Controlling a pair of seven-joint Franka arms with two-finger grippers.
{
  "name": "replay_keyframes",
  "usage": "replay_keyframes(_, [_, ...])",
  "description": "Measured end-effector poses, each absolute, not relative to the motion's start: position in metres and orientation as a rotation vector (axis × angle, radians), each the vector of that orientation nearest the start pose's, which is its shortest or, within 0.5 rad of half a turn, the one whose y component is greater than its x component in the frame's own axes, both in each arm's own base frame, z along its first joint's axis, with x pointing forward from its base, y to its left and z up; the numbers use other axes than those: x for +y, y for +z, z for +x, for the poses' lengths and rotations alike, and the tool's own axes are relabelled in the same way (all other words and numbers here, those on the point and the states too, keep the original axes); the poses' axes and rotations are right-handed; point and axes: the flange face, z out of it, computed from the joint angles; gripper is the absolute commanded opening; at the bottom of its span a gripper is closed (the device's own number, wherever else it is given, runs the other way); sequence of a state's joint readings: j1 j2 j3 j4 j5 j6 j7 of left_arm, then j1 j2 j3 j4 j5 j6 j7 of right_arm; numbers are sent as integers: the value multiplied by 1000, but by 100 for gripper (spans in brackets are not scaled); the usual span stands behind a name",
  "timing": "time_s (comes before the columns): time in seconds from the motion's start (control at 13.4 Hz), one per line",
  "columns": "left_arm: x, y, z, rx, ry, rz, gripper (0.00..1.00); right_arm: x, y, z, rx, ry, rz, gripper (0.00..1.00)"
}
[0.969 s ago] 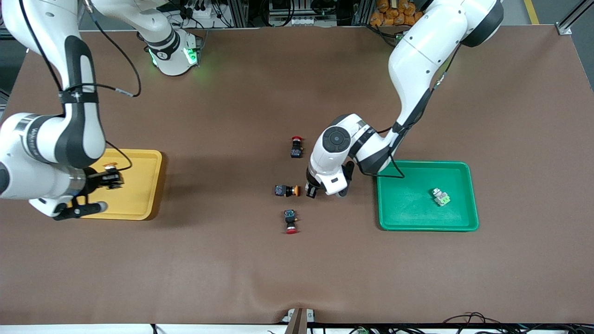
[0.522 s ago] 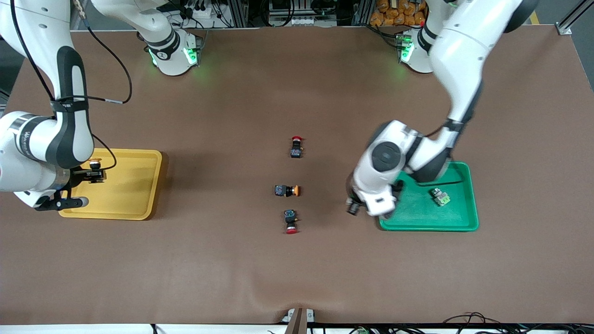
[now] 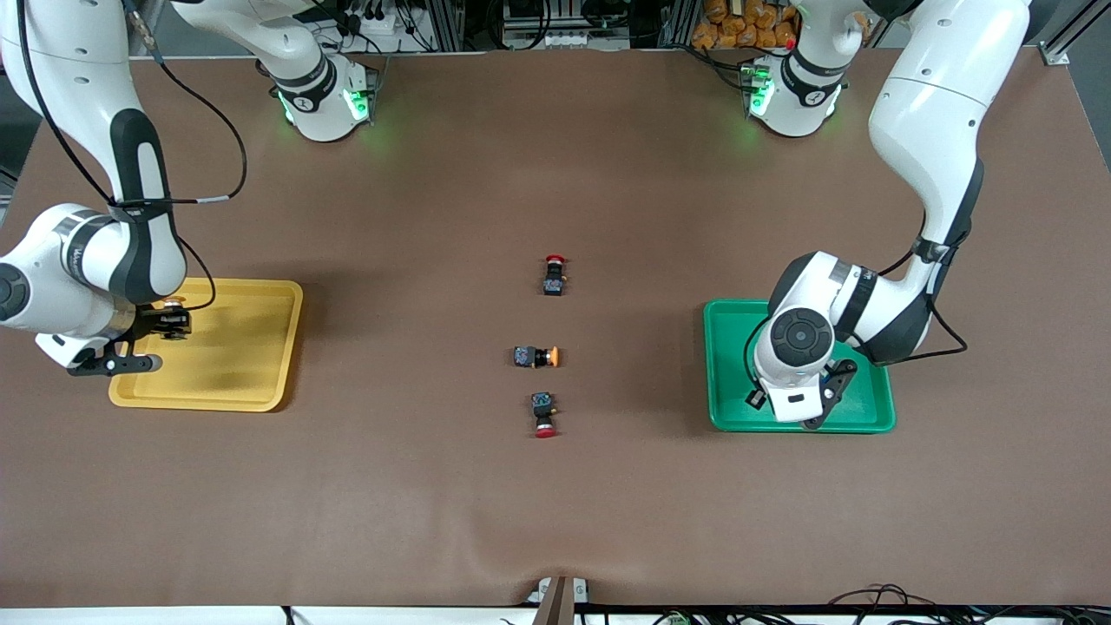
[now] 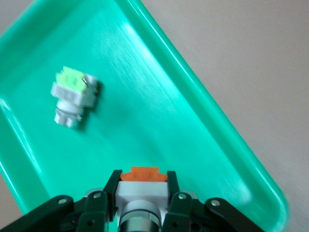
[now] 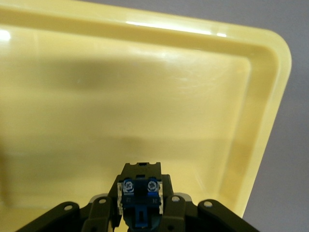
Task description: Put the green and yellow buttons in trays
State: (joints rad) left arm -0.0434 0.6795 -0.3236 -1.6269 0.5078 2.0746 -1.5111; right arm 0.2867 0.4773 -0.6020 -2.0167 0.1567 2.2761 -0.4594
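Note:
My left gripper [image 3: 792,410] hangs over the green tray [image 3: 729,365], near the rim closest to the front camera. It is shut on a pale-grey switch block [image 4: 143,193] with an orange end piece showing. A second pale-grey block with a green face [image 4: 72,94] lies in the green tray [image 4: 159,111]; my arm hides it in the front view. My right gripper [image 3: 167,319] is over the yellow tray [image 3: 252,347], shut on a black-bodied button [image 5: 140,193] with an orange-yellow cap [image 3: 174,303]. Another orange-yellow capped button [image 3: 536,356] lies on the table's middle.
Two black-bodied buttons with red caps lie on the brown mat, one [image 3: 554,276] farther from the front camera than the orange-yellow one, one [image 3: 543,413] nearer. The yellow tray [image 5: 145,96] holds nothing under my right gripper. Both arm bases stand along the table's back edge.
My left gripper has swung from beside the middle buttons to over the green tray. My right gripper has shifted over the yellow tray toward the right arm's end.

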Motion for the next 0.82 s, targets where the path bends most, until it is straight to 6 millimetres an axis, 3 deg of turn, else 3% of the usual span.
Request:
replay_keyframes(0.07, [-194,225,641,-1238,-120,-2563,1,-174,235,557,-99,277,-3224,0])
replay_keyframes(0.15, [-195,224,640,-1228,-153,-2540,10,-176,231,554,-90,276,-3224,0])
replay_keyframes(0.22, [-195,222,638,-1196,-194,-2508,27,-177,227,551,-84,275,-3226,0])
replay_keyframes(0.3, [-195,219,633,-1148,-232,-2460,68,-178,223,550,-79,277,-3227,0])
replay_keyframes(0.37, [-196,217,627,-1111,-256,-2412,100,-179,218,548,-69,281,-3226,0])
replay_keyframes(0.6, [-204,221,621,-1070,-281,-2373,100,-180,205,547,-45,282,-3220,0])
replay_keyframes(0.82, [-212,243,621,-1077,-309,-2390,100,-181,193,545,-37,276,-3199,0])
